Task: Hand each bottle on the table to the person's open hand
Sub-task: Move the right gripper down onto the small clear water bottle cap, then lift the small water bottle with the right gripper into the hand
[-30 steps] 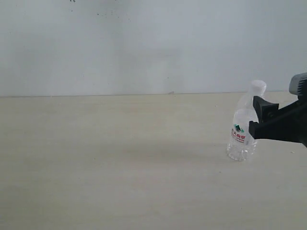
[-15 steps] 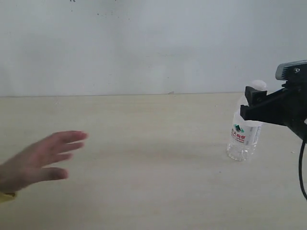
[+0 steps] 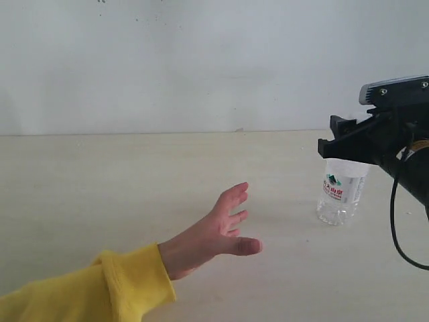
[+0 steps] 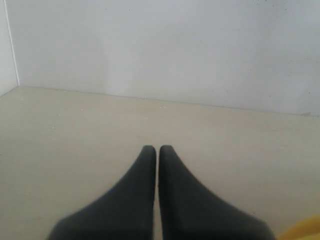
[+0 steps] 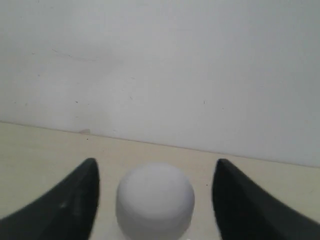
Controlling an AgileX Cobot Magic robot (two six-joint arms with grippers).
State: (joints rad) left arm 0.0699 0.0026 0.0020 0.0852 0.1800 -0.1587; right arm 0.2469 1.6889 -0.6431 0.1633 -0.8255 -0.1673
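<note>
The only bottle (image 3: 338, 198) in view, small and clear, stands upright on the table's (image 3: 100, 181) right side, white cap up between the right claw's (image 3: 328, 133) wide-spread fingers, while the left claw (image 4: 158, 149) is pinched together empty and one open hand (image 3: 214, 235) waits nearby.

White cap (image 5: 155, 200) sits dead centre between the right gripper's (image 5: 155, 163) black fingers (image 5: 70, 202).

Jaws are spread wide, one finger on each side of the rounded cap, and there's a clear gap on both sides, no contact. Only the cap shows; the bottle below it is out of frame. Beyond it runs the pale table (image 5: 40, 142), meeting a plain white wall (image 5: 160, 65).
</note>
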